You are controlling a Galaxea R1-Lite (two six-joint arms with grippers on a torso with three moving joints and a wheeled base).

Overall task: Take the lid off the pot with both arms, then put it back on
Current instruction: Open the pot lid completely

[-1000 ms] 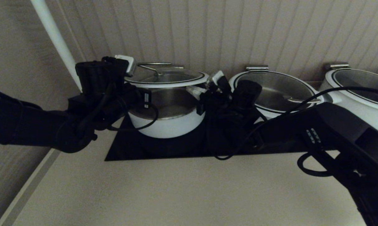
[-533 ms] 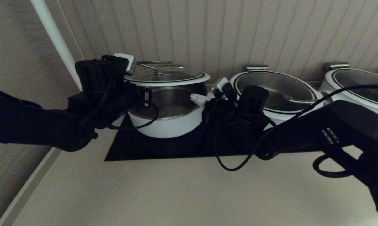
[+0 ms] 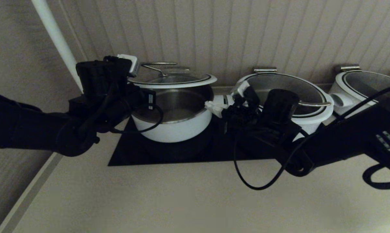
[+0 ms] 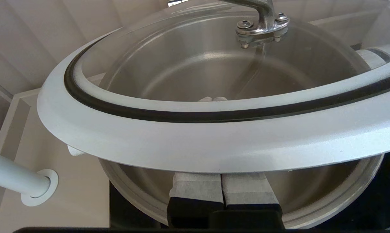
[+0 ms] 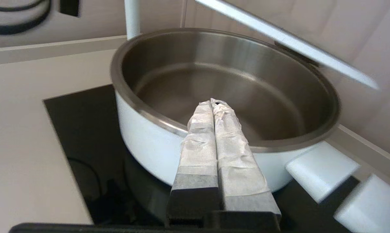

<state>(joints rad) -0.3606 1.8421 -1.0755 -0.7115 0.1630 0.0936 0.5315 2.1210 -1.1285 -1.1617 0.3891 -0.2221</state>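
Note:
The lid (image 3: pixel 172 80), clear glass with a white rim and a wire handle, is held up above the pot (image 3: pixel 172 126). My left gripper (image 3: pixel 139 84) is shut, and its fingers lie under the lid's left rim, so the lid (image 4: pixel 214 142) rests on top of them. Their tips (image 4: pixel 213 99) show through the glass over the pot (image 4: pixel 311 200). My right gripper (image 3: pixel 213 106) is shut and empty, just right of the pot by its side handle, apart from the lid. In the right wrist view its tips (image 5: pixel 214 103) point over the pot's rim (image 5: pixel 143 113), and the lid's edge (image 5: pixel 279 35) slants above.
Two wider white pots with lids (image 3: pixel 285 94) (image 3: pixel 369 94) stand to the right, close behind my right arm. The pot sits on a black cooktop (image 3: pixel 130 152). A white pole (image 3: pixel 55 38) rises at the back left, and a slatted wall is right behind.
My right gripper has drawn back to the right and down, away from the lid's right rim. The lid stays raised on my left gripper, which has barely moved.

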